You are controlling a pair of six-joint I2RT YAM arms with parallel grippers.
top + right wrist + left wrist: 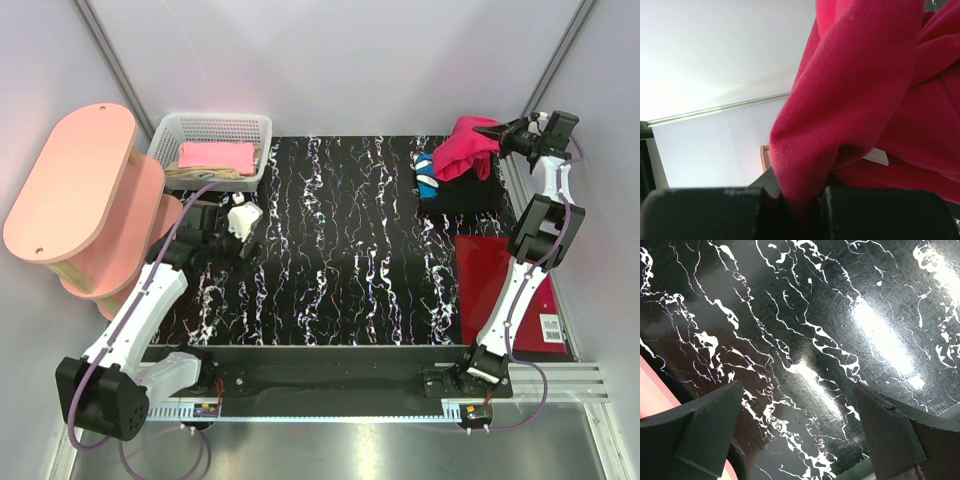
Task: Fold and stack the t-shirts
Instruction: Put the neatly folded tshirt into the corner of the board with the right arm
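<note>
Crimson t-shirt [463, 150] in right pincer [497, 136] over black t-shirt [466, 193]

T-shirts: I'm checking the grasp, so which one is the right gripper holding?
The crimson-red t-shirt, bunched in the right gripper. The black t-shirt lies on the table; the pink t-shirt sits in the basket.

Glossy black tabletop with white marble veining [340, 250]; bright glare streaks [880, 335] on it. Pale-grey walls [330, 60] on three sides, with grey metal corner struts [112, 55]. Pink oval tiered wooden shelf [70, 185] at left. Brushed-metal strip [350, 450] along near edge.
</note>
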